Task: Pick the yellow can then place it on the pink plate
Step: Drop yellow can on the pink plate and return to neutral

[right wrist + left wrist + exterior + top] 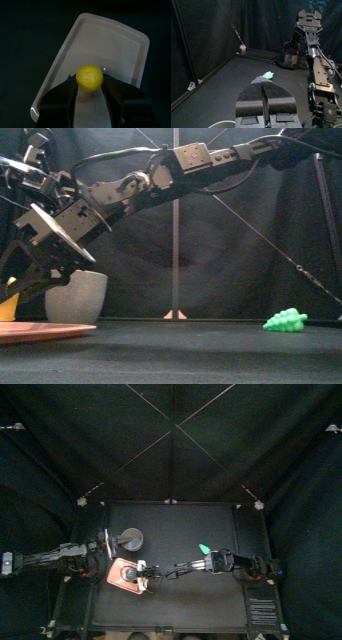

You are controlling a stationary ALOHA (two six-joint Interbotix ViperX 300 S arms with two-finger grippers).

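Note:
The yellow can [90, 77] sits end-on between the jaws of my right gripper [90, 84], which is shut on it. It hangs just above the pink plate [110, 47], near the plate's nearer end. In the top view the right arm reaches across from the right, with its gripper [143, 571] over the plate [123, 577] at the front left. In the front view the can [10, 306] shows as a yellow patch at the far left, above the plate [40, 331]. My left gripper [269, 94] is shut and empty, resting at the table's left [103, 549].
A tall grey speckled cup [131, 537] stands behind the plate, also seen in the front view [76, 296]. A small green toy [203, 549] lies right of the middle, beside the right arm [285, 320].

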